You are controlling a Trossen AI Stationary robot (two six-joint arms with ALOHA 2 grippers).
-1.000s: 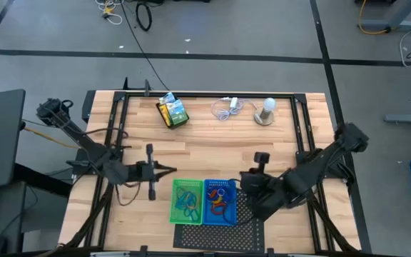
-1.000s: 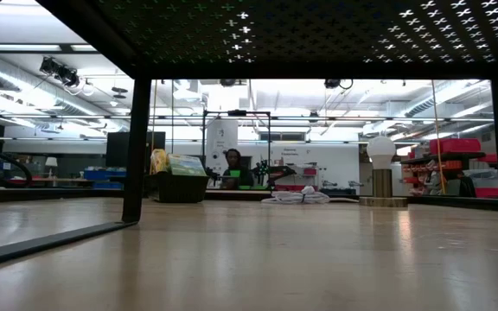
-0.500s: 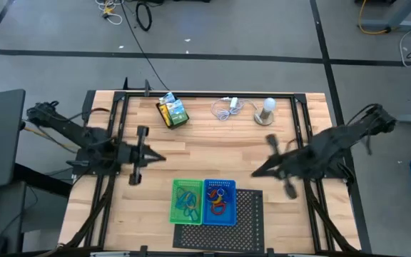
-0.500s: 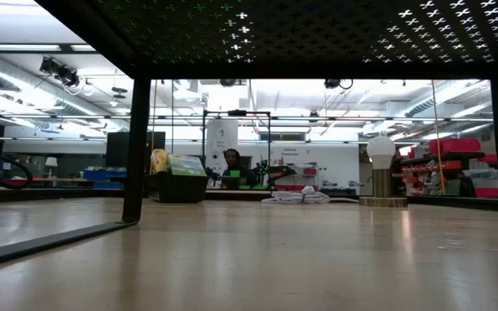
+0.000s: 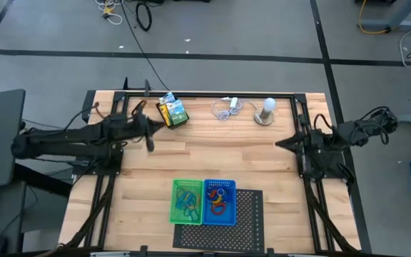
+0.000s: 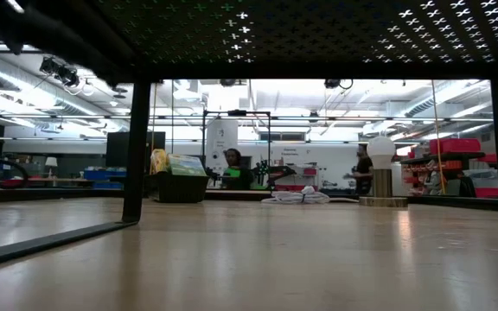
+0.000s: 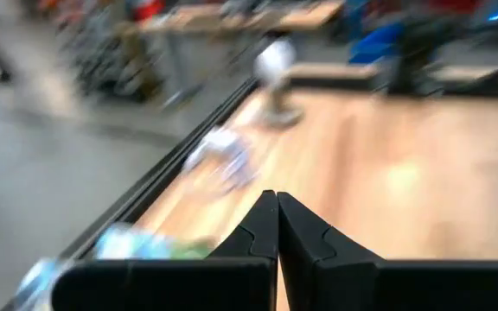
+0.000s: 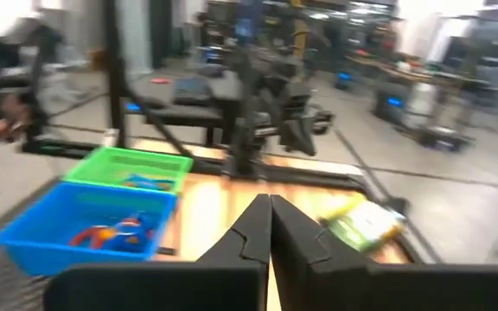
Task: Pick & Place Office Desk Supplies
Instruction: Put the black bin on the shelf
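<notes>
A yellow-green crayon box (image 5: pixel 172 111) rests on the table at the far edge; the right wrist view shows this crayon box (image 8: pixel 366 220) too. A green tray (image 5: pixel 187 201) and a blue tray (image 5: pixel 220 201), both with coloured loops inside, stand by the near edge on a black perforated sheet (image 5: pixel 248 218). My left gripper (image 5: pixel 157 123) is shut and empty, level, just left of the crayon box. My right gripper (image 5: pixel 277 143) is shut and empty, level above the table's right side, pointing left. Both wrist views show shut fingertips: left gripper (image 7: pixel 277 197), right gripper (image 8: pixel 271 200).
A white coiled cable (image 5: pixel 227 108) and a white bulb on a round base (image 5: pixel 265 111) sit at the far edge, right of the crayon box. A black frame rail (image 5: pixel 297 128) runs along the table's sides. Bare wood lies between the two grippers (image 5: pixel 220 146).
My left gripper has swung away from the green tray toward the far edge, ending beside the crayon box. My right gripper has pulled away from the blue tray toward the right and far edges, rising and tipping up from slanting downward to level. Both stayed shut.
</notes>
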